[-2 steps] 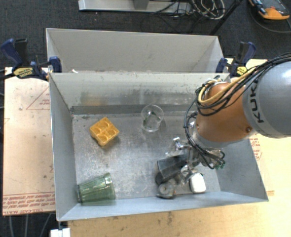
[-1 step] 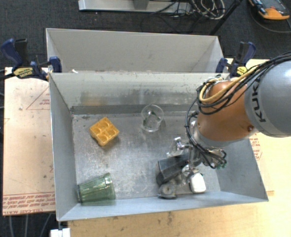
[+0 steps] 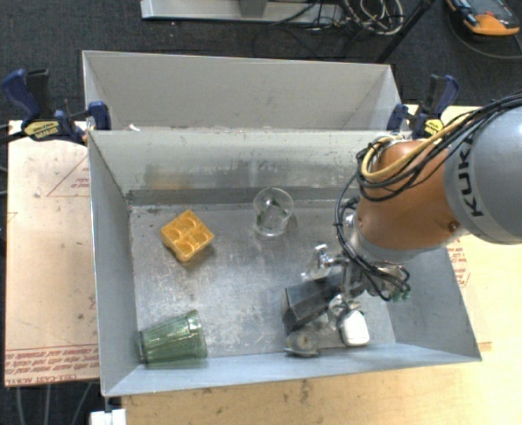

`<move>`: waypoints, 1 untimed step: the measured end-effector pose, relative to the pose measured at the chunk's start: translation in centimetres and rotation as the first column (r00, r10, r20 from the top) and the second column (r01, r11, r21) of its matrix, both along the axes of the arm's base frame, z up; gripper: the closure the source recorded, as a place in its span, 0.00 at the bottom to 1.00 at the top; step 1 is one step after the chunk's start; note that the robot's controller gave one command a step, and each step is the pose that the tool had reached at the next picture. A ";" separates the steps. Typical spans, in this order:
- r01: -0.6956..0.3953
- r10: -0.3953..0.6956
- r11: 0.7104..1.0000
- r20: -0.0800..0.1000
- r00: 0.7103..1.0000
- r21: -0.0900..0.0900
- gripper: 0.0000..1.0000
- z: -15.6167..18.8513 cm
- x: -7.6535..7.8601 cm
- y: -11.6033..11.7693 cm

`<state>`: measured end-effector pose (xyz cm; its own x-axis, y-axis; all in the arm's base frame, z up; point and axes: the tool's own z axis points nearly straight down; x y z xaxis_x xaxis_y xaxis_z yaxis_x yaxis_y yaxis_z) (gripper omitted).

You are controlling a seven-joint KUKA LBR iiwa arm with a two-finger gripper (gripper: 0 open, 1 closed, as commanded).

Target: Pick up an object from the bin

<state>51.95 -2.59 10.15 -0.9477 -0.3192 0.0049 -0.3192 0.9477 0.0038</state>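
Note:
My gripper [image 3: 333,271] is low in the bin's front right part, under the orange wrist cover. Right beneath and in front of it lies a dark grey blocky thing [image 3: 303,305], which it seems to touch or hover just above. A small white piece [image 3: 356,329] lies just right of that block, by the front wall. A round grey disc-like thing [image 3: 303,343] rests in front of the block. I see nothing held in the gripper.
A clear glass cup [image 3: 272,212] stands near the back wall, left of the arm. A yellow block [image 3: 188,235] lies at the middle left. A green tumbler [image 3: 172,340] lies on its side in the front left corner.

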 end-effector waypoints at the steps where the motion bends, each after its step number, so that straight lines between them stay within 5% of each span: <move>1: 0.001 -0.001 1.000 -0.005 1.000 0.000 1.00 2.4 -0.1 0.0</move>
